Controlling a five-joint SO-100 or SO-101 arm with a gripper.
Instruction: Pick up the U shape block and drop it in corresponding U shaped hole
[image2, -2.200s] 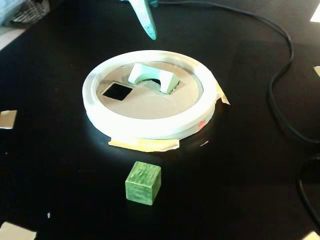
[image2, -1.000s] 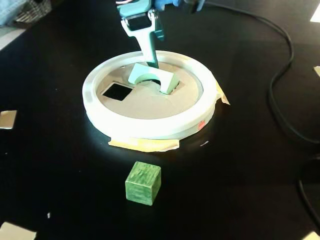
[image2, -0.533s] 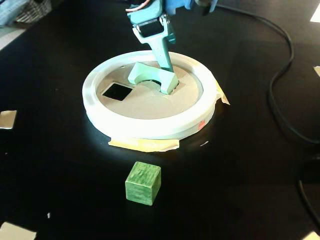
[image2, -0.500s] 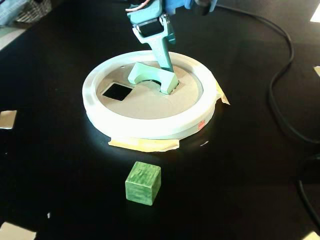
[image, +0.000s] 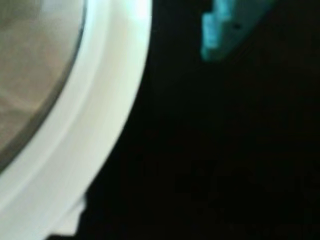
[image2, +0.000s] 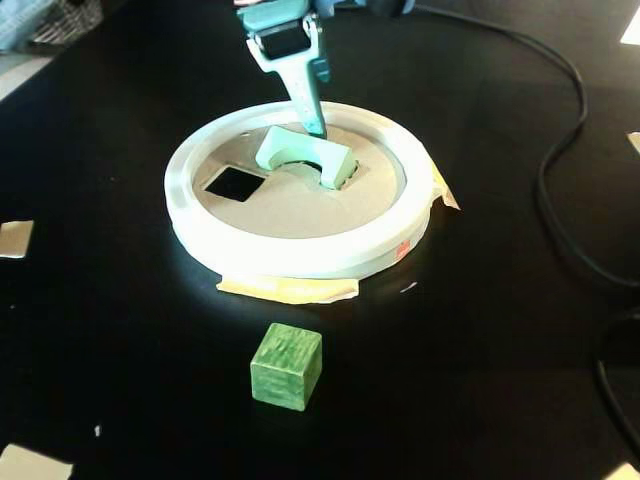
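The black tabletop (image2: 480, 330) fills most of the fixed view, with a dark cable (image2: 560, 150) looping down its right side. At its middle lies the white ring (image2: 290, 255) around a brown cardboard disc (image2: 285, 205), taped down with yellowish tape (image2: 290, 290). Two openings are cut in the disc: a small square cutout (image2: 234, 182) at left, and the wide arch-shaped U shaped hole (image2: 318, 170), mostly covered.

The pale mint-green arch-shaped U shape block (image2: 303, 152) sits over that hole, tilted, with one end raised and its notch facing down – it rests on the cardboard edge and has not dropped through. A darker green wooden cube (image2: 286, 366) stands well apart on the table, near the front.

The teal gripper (image2: 316, 128) reaches down from the top edge, its tip at the block's upper back edge, touching or just above it. Only one finger shows clearly, so whether the jaws are spread or pressed together cannot be told. The wrist view is blurred, showing only the ring's curve (image: 100, 125) and a teal scrap of the gripper (image: 225, 30).

The step in hand looks like seating the block. A light downward nudge on the raised end – square to the hole's long side – should level it. A sideways push could skid it onto the cardboard.
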